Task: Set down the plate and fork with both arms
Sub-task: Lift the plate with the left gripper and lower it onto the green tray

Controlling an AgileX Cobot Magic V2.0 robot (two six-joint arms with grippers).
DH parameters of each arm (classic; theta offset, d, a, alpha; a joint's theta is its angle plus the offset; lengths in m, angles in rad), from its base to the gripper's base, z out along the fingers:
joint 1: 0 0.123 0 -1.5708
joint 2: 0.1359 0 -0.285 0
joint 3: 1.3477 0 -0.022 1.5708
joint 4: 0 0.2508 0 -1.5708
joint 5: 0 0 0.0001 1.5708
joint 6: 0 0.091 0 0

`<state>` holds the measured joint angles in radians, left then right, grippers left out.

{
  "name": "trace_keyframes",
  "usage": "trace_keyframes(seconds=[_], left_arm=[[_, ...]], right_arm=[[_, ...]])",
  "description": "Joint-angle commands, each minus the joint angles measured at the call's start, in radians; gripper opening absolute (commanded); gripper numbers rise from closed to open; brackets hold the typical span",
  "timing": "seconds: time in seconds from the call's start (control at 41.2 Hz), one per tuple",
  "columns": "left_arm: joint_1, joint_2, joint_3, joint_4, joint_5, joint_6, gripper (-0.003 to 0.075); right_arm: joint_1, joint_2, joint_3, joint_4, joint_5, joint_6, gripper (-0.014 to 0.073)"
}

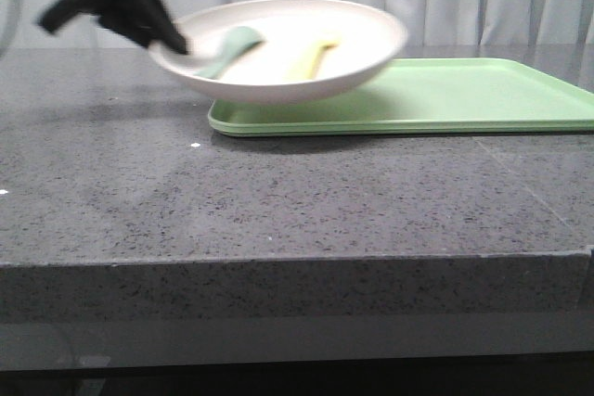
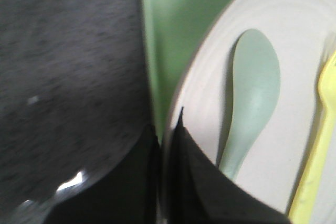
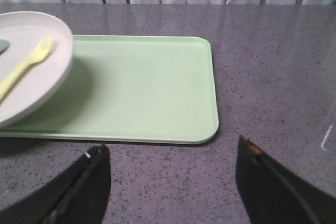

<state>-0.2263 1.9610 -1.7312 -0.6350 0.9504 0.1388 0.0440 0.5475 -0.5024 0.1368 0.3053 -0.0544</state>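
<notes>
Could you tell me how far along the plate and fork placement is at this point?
Done: the fork already lies in the plate, beside a green spoon. In hand: the left gripper holds the plate's rim, lifted over the tray. Left: setting it down; the right gripper is open, empty.

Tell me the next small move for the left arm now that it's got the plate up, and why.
Probably ease the plate rightward and down onto the tray. The left gripper is clamped on its rim, holding it tilted above the tray's near-left corner, with the fork and spoon loose inside. The right gripper is open and empty.
</notes>
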Motion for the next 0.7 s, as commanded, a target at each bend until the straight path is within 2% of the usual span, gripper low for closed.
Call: trace_keyframes(seconds=[0.0, 0.146, 0.34, 0.534, 0.68], left_arm=[[-0.080, 0.025, -0.146, -0.076, -0.025, -0.042, -0.0018], [-0.146, 0.137, -0.316, -0.073, -0.023, -0.101, -0.0018], [-0.159, 0.247, -0.481, -0.069, -0.013, -0.245, -0.0018], [-0.159, 0.256, -0.529, -0.011, 0.005, -0.308, -0.0018], [-0.159, 0.256, -0.531, 0.086, 0.037, -0.380, -0.0016]], right_arm=[[0.001, 0.007, -0.039, -0.009, -0.077, -0.007, 0.0530], [0.001, 0.007, -0.039, -0.009, -0.077, -0.007, 0.0530], [0.001, 0.007, -0.039, -0.009, -0.077, -0.007, 0.0530], [0.001, 0.007, -0.039, -0.009, -0.077, -0.007, 0.0530], [0.001, 0.007, -0.039, -0.009, -0.077, -0.007, 0.0530]])
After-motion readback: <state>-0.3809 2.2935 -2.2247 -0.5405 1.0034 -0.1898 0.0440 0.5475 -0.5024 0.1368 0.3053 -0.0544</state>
